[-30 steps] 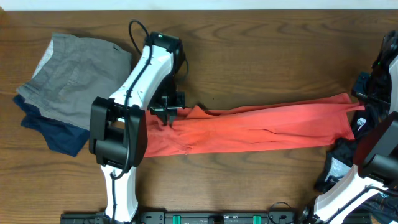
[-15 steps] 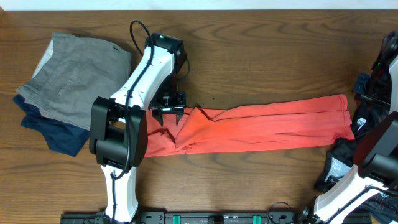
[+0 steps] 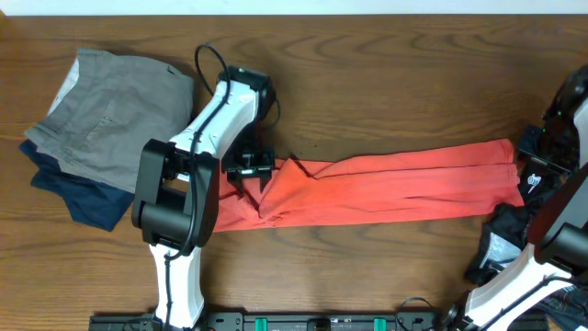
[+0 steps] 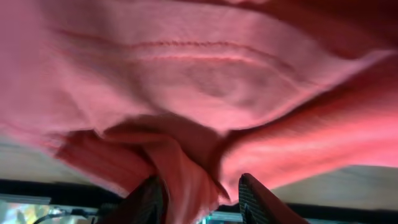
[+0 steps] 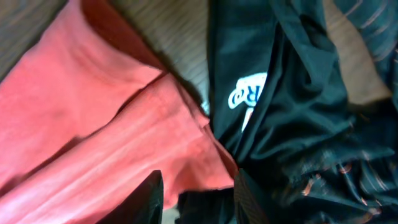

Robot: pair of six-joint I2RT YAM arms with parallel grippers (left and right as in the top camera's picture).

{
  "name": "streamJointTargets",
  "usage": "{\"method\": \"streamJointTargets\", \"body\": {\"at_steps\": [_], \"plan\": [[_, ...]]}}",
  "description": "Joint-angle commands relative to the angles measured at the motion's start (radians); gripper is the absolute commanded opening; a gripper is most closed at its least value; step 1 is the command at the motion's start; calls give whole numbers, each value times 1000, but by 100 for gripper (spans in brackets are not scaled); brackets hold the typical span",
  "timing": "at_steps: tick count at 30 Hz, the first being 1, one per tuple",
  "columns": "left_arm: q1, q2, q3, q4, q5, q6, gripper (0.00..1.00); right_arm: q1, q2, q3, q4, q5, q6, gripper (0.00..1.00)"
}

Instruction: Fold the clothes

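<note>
The coral-red T-shirt lies drawn out into a long, narrow band across the wooden table. On the far side of the shirt, bare wood runs open to the table's back edge. On the near side, a narrower strip of wood separates the shirt from the front rail.

The left gripper sits at the shirt's left end. It is still partly open, closing on a bunched fold of the red cloth. The fabric around that end is creased and ridged up.

The right gripper hangs over the shirt's right end. Its jaws stand apart and clasp nothing, with the shirt's corner lying flat beneath them.

Just right of that corner, touching the shirt's edge, lies a heap of dark clothing with a white printed logo. It crowds the table's right edge.

Well left of the shirt, beyond the left arm, a folded grey garment rests on top of a navy one.
</note>
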Motion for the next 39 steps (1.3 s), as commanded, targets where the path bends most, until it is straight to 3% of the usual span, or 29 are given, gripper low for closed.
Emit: {"method": "streamJointTargets", "body": {"at_steps": [1,9,13,21,22,27,28,33,39], "plan": [[5,-18,-78,59,-13,-23,42,-39,9,-39,42,-84,-102,43],[7,-19,-157,178,-59,-52,34,-100,9,-164,186,-312,-248,51],[8,-26,-156,184,-129,-52,34,-103,9,-249,283,-315,-259,51],[18,-27,-154,213,-132,-67,34,-103,9,-381,433,-319,-259,53],[20,-29,-151,212,-131,-67,34,-103,9,-389,443,-331,-259,49],[41,-120,-127,211,-129,-70,34,-103,8,-382,449,-384,-259,6],[49,-154,-127,212,-129,-70,36,-103,8,-370,438,-394,-258,1],[102,-303,-127,205,-128,-71,46,-102,0,-250,323,-454,-273,1],[159,-394,-127,196,-128,-77,49,-50,-38,-101,159,-472,-312,1]]}}
